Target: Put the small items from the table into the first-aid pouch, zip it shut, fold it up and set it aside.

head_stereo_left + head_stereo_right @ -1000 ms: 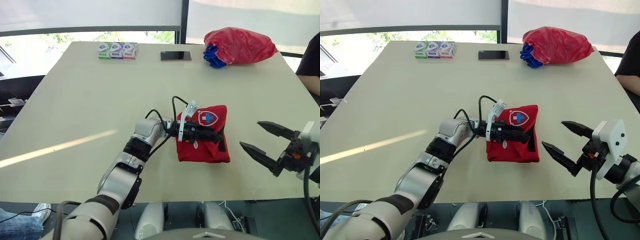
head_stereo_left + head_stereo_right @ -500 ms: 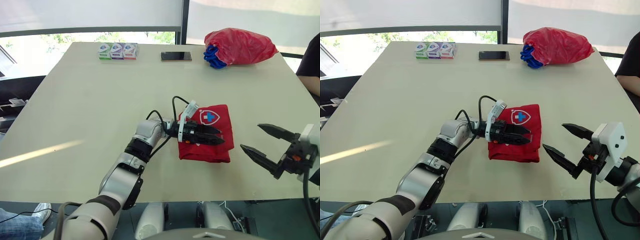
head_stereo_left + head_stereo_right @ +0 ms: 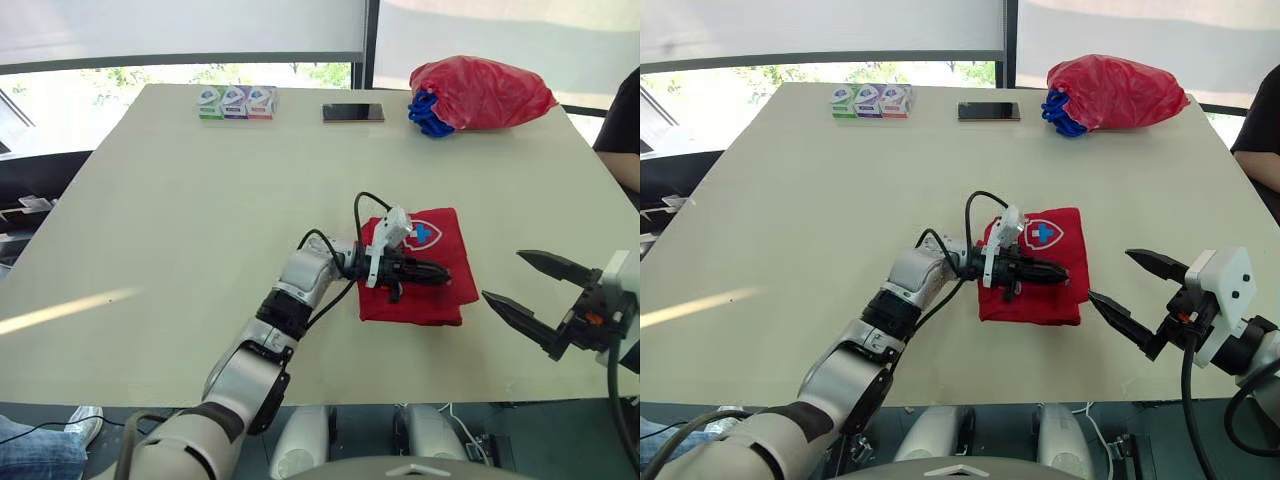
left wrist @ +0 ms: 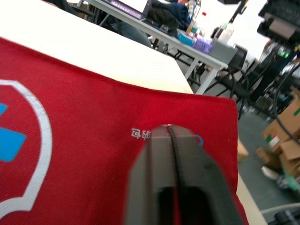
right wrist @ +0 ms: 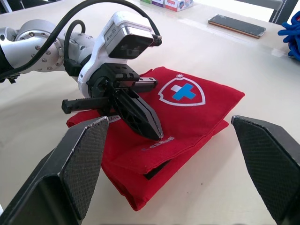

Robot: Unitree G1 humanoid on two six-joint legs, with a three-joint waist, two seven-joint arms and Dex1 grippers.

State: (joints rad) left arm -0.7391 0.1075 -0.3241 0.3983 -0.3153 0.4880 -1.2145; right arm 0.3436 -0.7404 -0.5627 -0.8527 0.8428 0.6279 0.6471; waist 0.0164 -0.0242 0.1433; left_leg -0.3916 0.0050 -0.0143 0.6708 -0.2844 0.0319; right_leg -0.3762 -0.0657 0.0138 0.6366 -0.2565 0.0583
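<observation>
Boxes (image 3: 235,101), three small ones in a row, stand at the far left of the pale table (image 3: 180,200), near its back edge. Just right of them along that edge lies a dark phone (image 3: 352,111), flat. Nearer the front, the left arm reaches across the table, and the left gripper (image 3: 445,272) lies low over the first-aid pouch (image 3: 420,305), its two black fingers pressed together with the tips resting on the top layer of red fabric; the left wrist view shows them closed side by side over the cloth, beside some small white lettering. The pouch is folded and lies flat on the table right of centre, one layer stacked on another, a white shield with a blue cross (image 3: 422,232) facing up. At the back, further right, sits a crumpled red plastic bag (image 3: 485,90) with something blue (image 3: 428,112) bunched at its left end. The right gripper (image 3: 503,275) hangs just right of the pouch near the table's front edge, clear of it, jaws spread wide and pointed toward it. A person's dark sleeve (image 3: 622,125) shows at the right edge.
</observation>
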